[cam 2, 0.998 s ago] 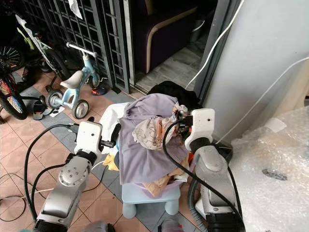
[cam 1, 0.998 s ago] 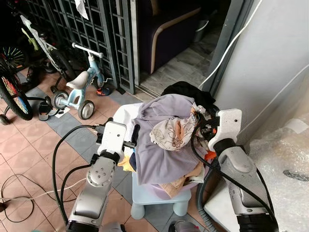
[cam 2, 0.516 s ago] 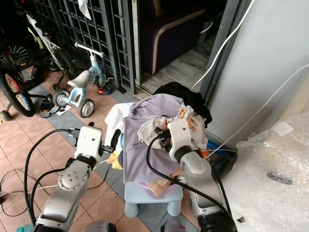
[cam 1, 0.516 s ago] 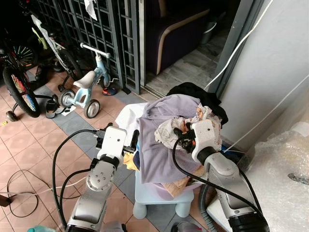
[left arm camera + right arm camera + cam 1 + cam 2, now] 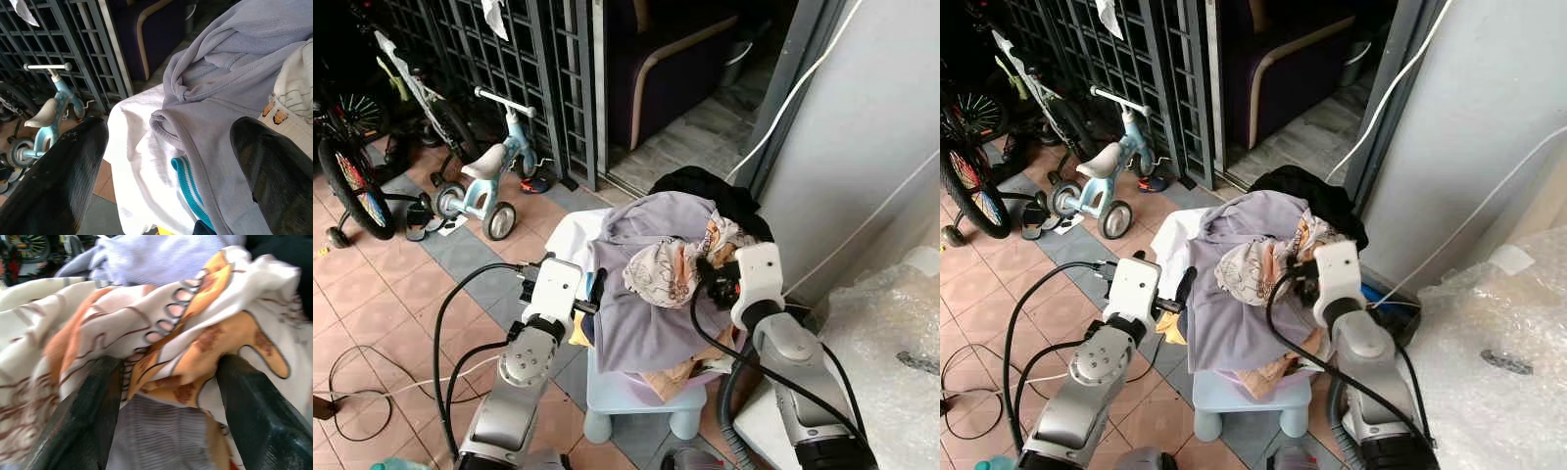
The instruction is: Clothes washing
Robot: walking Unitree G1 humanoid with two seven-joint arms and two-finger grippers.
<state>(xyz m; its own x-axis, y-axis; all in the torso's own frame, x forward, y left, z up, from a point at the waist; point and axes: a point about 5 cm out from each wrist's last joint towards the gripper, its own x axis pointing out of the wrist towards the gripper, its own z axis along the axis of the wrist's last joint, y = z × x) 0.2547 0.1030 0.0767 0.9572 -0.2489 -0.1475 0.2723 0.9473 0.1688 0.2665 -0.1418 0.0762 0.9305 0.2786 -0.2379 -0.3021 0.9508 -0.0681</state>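
Note:
A heap of clothes sits in a basin on a light blue stool [image 5: 636, 399]. On top lies a lavender sweatshirt [image 5: 641, 318], with a white and orange patterned cloth [image 5: 668, 269] across it and a black garment [image 5: 705, 188] behind. My right gripper [image 5: 710, 276] is at the patterned cloth's right side. In the right wrist view its open fingers [image 5: 93, 416] straddle a bunched fold of that cloth [image 5: 161, 338]. My left gripper [image 5: 593, 290] is open at the heap's left edge, beside a white cloth [image 5: 142, 161] and the sweatshirt's hem [image 5: 171, 127].
A child's tricycle [image 5: 484, 171] and bicycles [image 5: 352, 186] stand at the left by a metal gate [image 5: 509, 59]. A grey wall [image 5: 862, 147] and bubble wrap [image 5: 901, 343] close off the right. A dark armchair [image 5: 656, 59] lies beyond the doorway. Cables [image 5: 352, 392] lie on the tiles.
My right gripper swung left over the heap, then back to the patterned cloth's right side. The left gripper edged closer to the heap. The camera shifted a little.

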